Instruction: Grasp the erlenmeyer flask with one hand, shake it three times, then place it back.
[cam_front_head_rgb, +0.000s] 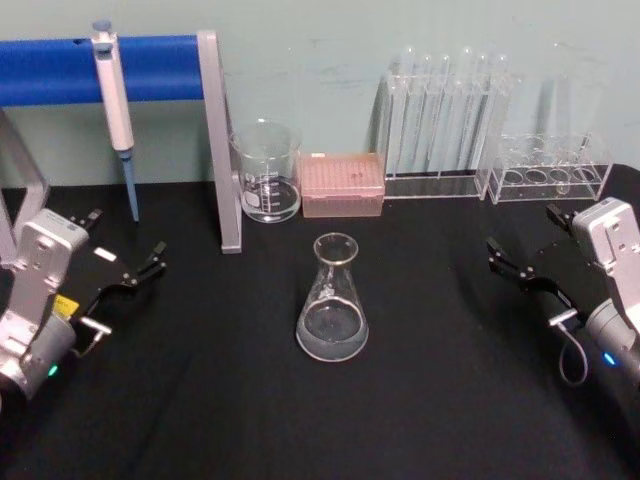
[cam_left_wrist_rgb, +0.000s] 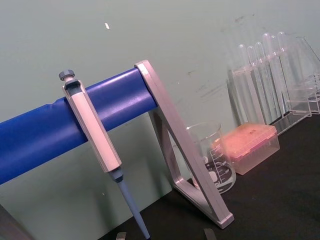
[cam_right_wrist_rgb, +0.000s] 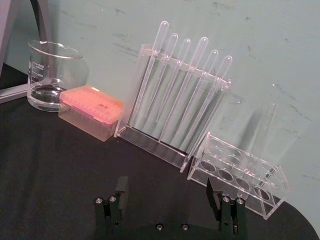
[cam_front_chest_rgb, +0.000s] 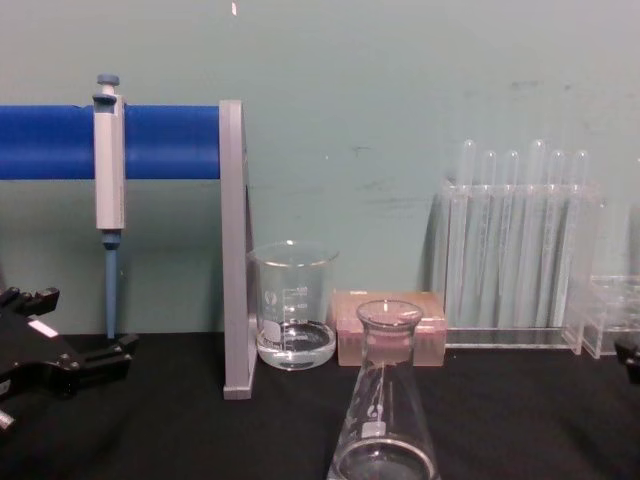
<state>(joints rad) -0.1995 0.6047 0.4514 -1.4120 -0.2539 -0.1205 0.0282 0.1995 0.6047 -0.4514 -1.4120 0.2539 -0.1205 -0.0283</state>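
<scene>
- We see the erlenmeyer flask (cam_front_head_rgb: 332, 300) upright mid-table (cam_front_head_rgb: 450, 400), with bare black surface all around it.
- Our left gripper (cam_front_head_rgb: 128, 234) and right gripper (cam_front_head_rgb: 521, 232) flank it, well apart, both spread wide and empty.

Soft, even light fills the scene, moderately bright. The black desk (cam_front_head_rgb: 220, 420) swallows shadows; the tubes (cam_front_head_rgb: 440, 110) cast faint ones on the wall (cam_front_head_rgb: 330, 60). Small glints edge the flask (cam_front_head_rgb: 332, 310) and beaker (cam_front_head_rgb: 266, 170).
</scene>
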